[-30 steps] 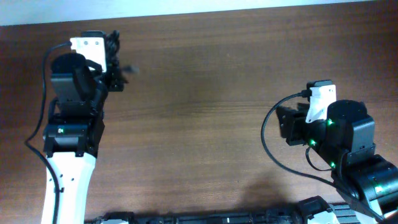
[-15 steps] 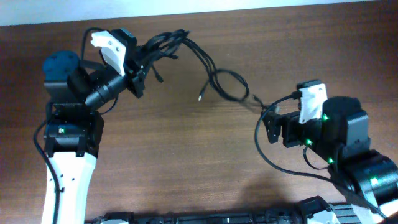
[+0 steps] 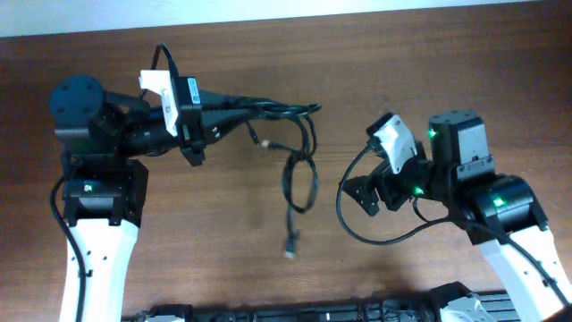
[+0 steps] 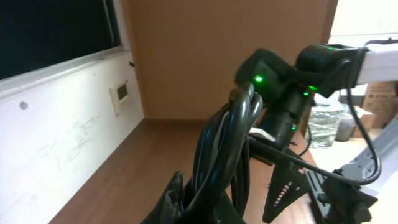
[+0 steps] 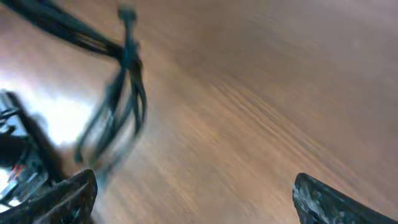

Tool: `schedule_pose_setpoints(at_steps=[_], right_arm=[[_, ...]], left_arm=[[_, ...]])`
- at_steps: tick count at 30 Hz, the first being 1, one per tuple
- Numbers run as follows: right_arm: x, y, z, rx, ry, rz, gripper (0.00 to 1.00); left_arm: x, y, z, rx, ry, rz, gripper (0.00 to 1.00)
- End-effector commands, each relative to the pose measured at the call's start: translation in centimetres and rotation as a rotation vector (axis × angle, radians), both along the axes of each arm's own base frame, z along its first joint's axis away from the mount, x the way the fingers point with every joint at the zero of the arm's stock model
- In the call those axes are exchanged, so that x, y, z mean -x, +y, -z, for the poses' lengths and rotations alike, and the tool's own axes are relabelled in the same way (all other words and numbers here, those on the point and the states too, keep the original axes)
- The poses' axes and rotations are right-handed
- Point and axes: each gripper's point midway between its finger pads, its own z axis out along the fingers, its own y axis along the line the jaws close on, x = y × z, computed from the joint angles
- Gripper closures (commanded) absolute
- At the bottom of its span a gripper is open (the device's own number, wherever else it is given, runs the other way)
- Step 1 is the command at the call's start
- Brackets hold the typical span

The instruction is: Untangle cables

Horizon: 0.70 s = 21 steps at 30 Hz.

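As left pincer point(image 3: 207, 131) grips cables point(image 3: 300, 172), right pincer point(image 5: 196, 198) agape, wooden table point(image 3: 447, 72)

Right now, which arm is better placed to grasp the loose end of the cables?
Probably the right: the right claw is open and empty, near the loose loop of the cables. The left claw is shut on their bundle.

Brown wood table point(image 3: 429, 72); cables point(image 3: 299, 183), loose end hanging above it.

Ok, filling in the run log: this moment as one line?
left gripper: shut on cables | right gripper: open, empty | cables: loose loops trailing
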Motion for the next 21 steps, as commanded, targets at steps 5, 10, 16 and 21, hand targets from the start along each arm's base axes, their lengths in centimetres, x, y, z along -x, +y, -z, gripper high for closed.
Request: schedule_pose_setpoints(at_steps=[5,10,16,21], right_arm=[[-0.1,2.4,-1.1,-0.108,-0.022,-0.146,0.04],[-0.4,2.5,-0.6,-0.105,-0.002,-0.146,0.2],[-0.4,2.7,-0.3,-0.117,0.016,-0.157,0.56],[-0.4,2.8,-0.3,-0.118,0.018,-0.159,0.56]], left_arm=[[1.1,-1.3,-1.3,0.008,-0.069,0.03,1.0],[2.0,-2.5,-1.8,0.014,-0.107,0.072,1.0],[3.2,-3.6,-2.6,0.026,-0.172,0.12,1.0],[3.3,-4.4,-2.9,0.036,-0.185,0.117,1.0]])
